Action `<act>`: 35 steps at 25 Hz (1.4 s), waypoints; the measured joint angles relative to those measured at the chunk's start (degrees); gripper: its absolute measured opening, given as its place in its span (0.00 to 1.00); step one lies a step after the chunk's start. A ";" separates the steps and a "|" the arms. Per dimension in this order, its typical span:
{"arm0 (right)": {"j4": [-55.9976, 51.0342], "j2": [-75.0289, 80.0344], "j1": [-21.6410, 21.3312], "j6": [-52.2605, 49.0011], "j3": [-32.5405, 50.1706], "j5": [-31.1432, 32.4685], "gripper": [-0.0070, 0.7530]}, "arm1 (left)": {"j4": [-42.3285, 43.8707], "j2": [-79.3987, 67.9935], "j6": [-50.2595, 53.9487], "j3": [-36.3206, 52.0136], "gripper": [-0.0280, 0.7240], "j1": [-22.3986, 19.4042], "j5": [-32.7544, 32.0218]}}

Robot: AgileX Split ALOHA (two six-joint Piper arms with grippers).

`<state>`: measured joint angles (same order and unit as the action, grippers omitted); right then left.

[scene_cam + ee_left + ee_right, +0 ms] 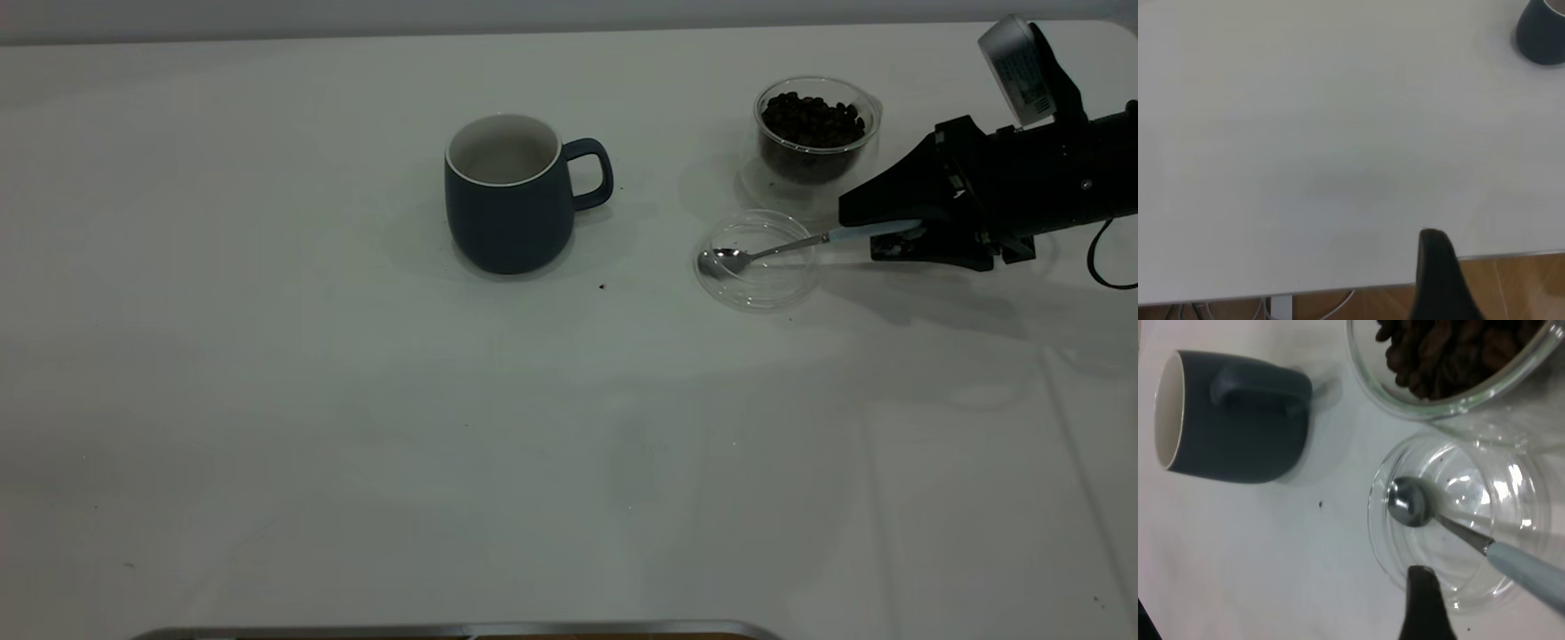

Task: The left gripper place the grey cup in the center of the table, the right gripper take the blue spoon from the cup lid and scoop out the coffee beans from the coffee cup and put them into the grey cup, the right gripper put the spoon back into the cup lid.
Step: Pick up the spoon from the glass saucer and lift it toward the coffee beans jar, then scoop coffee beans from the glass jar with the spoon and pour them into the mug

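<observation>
Right gripper [876,238] closing around blue spoon [782,248] handle (bowl in cup lid [757,260])

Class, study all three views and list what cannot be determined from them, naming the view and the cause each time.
- Right pincer grip on the blue spoon: exterior view, the black body hides the handle end, so the grip cannot be judged.
- Left pincer: left wrist view, only one dark finger shows, the rest cut off by the frame edge.
- Grey cup contents: exterior view, the rim hides the bottom.
- Coffee cup: right wrist view, cropped by the frame edge.
</observation>
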<state>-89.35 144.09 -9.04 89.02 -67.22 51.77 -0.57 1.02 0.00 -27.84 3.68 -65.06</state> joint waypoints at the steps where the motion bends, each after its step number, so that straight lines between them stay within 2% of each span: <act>1: -0.03 0.00 0.00 0.08 0.00 0.00 0.70 | 0.00 0.00 0.00 0.00 0.72 0.00 0.00; 4: -0.08 0.02 0.00 0.08 0.00 0.00 0.57 | 0.00 0.00 0.00 0.00 0.72 0.00 0.00; 10: 0.23 0.02 0.06 0.08 0.00 0.34 0.22 | 0.00 0.00 -0.43 0.00 0.72 0.00 0.00; 12: 0.84 0.02 -0.01 0.08 -0.06 2.39 0.15 | 0.00 0.00 -0.43 0.00 0.72 0.00 0.00; 17: 5.25 -0.85 -0.78 -1.17 -0.19 3.67 0.15 | 0.00 0.00 -0.43 0.00 0.72 0.00 0.00; 29: 20.83 -15.37 -1.04 -16.00 -0.19 1.28 0.15 | 0.00 0.00 -0.38 0.00 0.72 0.00 0.00; 35: 19.32 -21.59 -0.65 -16.78 0.24 -1.15 0.15 | 0.00 0.00 -0.38 0.00 0.72 0.00 0.00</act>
<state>-70.04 122.50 -9.69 72.24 -66.98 50.62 -0.57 1.02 -0.38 -27.84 3.68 -65.06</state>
